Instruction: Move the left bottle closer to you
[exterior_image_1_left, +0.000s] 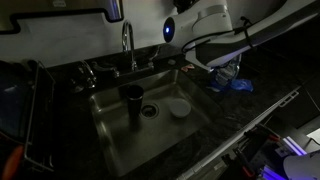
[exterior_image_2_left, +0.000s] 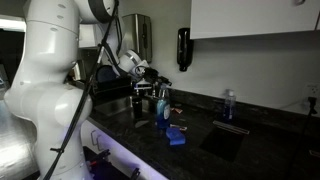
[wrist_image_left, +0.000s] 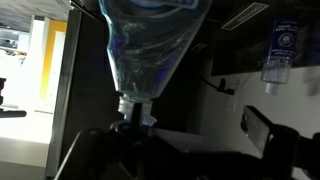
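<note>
A clear plastic bottle (exterior_image_2_left: 162, 100) stands on the dark counter beside the sink; it also shows in an exterior view (exterior_image_1_left: 229, 72). In the wrist view, which stands upside down, this bottle (wrist_image_left: 150, 45) fills the upper left, neck pointing down. My gripper (wrist_image_left: 185, 140) looks open, with the bottle's neck near one finger and the other finger well apart from it. In both exterior views the gripper (exterior_image_2_left: 150, 85) (exterior_image_1_left: 212, 62) is at the bottle's top. A second small bottle (exterior_image_2_left: 229, 103) stands farther along the counter and also shows in the wrist view (wrist_image_left: 280, 50).
The steel sink (exterior_image_1_left: 115, 135) holds a dark cup (exterior_image_1_left: 133, 100) and a white disc (exterior_image_1_left: 179, 108). A faucet (exterior_image_1_left: 128, 45) stands behind it. A blue sponge (exterior_image_2_left: 177, 136) lies on the counter by the bottle. A dish rack (exterior_image_1_left: 25, 110) stands beside the sink. The room is dim.
</note>
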